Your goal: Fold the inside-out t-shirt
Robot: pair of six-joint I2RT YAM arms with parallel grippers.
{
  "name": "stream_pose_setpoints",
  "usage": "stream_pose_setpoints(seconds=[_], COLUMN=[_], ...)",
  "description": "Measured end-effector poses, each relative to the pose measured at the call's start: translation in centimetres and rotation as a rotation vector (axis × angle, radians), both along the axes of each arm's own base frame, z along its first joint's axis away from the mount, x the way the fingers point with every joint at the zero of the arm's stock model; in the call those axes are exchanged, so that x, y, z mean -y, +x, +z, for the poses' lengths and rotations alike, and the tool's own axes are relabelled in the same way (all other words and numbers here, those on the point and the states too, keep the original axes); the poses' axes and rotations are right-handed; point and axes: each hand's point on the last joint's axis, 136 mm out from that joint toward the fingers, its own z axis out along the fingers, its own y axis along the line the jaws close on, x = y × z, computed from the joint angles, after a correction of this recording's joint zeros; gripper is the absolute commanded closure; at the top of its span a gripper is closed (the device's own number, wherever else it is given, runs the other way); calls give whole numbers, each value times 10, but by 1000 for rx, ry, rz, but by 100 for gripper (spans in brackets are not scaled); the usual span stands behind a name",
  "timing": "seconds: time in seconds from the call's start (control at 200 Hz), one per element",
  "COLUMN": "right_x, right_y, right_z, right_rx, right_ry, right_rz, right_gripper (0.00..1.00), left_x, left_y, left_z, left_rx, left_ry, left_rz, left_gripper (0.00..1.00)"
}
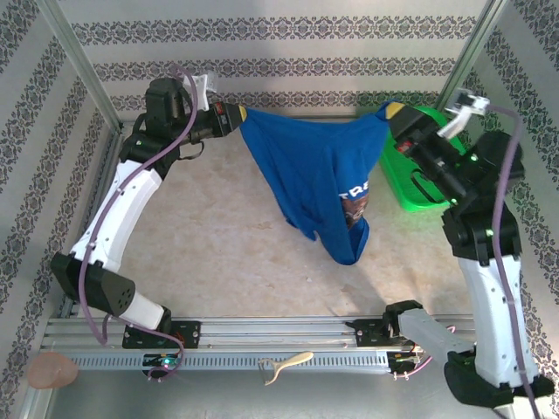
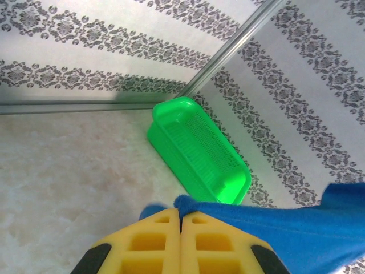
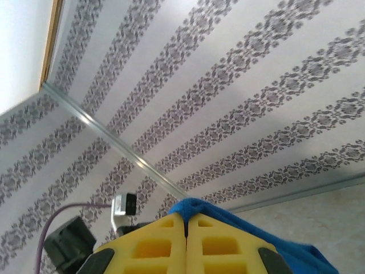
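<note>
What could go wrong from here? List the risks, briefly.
The left pincer and right pincer each grip just an edge of the t-shirt; the hanging cloth may slip out.
It sags bunched, so lowering may crumple it.
The right arm is close to the green basket and may knock it.

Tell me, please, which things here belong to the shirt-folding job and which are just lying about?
Part of the job:
t-shirt, hanging between the two tools
left tool, shut on its cloth
right tool, likewise

Lying about:
green basket at the far right
pale curved strip at the near edge
pinkish-brown blob at the near left corner
</note>
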Motion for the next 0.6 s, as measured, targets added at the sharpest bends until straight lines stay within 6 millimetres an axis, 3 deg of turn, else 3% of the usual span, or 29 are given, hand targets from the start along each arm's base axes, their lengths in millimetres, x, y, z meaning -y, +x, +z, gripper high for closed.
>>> stream_pose_setpoints(seconds=[0.09,0.225,0.285,0.305,0.345,0.42,0.495,0.6], right_x=[-29,-69,-85,-91,-103,-124,-131,-136], right_y=[33,112,152,165,192,228,232,198], right_z=[-19,-80,-117,-128,-149,-177,-207,-245], right_rx=[-29,-141,-208,-228,-273,-317,-373,-459], right_ry=[-49,-139,-192,-208,-254,-323,-388,-455], right_rz=[22,6,10,15,30,64,92,143], right_gripper=[100,100,55,45,36,32,31,30], left_x=[-7,-25,-36,-40,-46,-58,-65,-66], left_y=[31,87,109,116,127,137,135,122], left_z=[-31,-112,-147,-158,-177,-204,-213,-193], left_rx=[-52,-196,-265,-283,-317,-368,-393,-356], left_ry=[14,33,37,40,43,55,74,86], left_rz=[22,85,116,127,145,178,190,187], left_gripper=[99,51,35,31,25,17,13,9])
